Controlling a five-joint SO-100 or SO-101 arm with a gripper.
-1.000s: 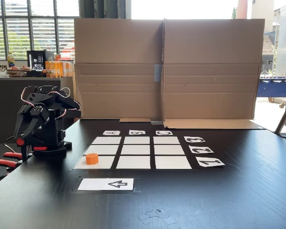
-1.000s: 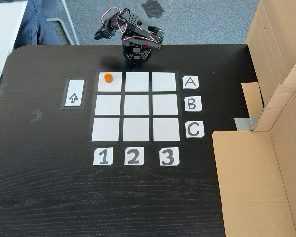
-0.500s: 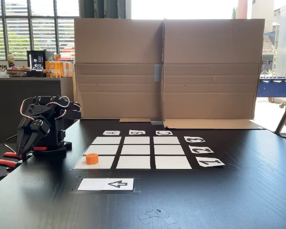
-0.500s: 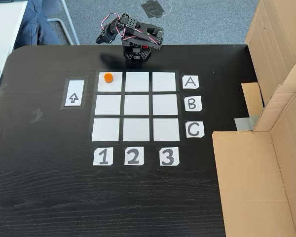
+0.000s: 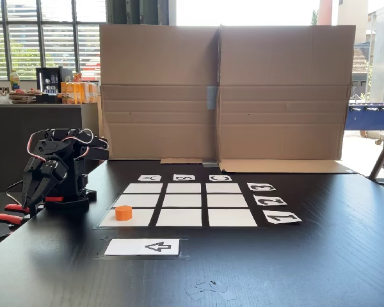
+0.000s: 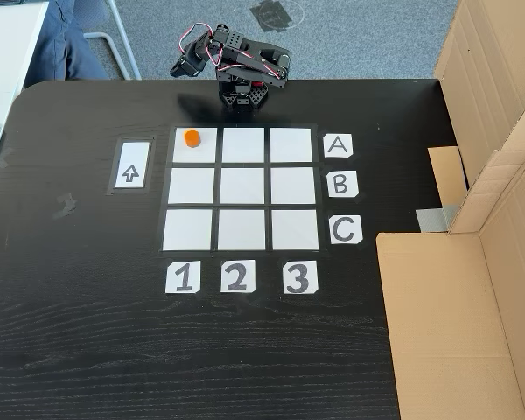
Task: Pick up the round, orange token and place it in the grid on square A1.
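Token [image 6: 191,137] sits upright in square A1 [image 6: 198,151], upper left of grid [image 6: 241,190]. Arm folded further back since a second ago; hand [image 6: 177,70] empty, jaw gap unclear. Placement looks done.

Black arm [image 6: 245,66] folded low over its base, hand [image 5: 29,192] pointing downward, holding nothing
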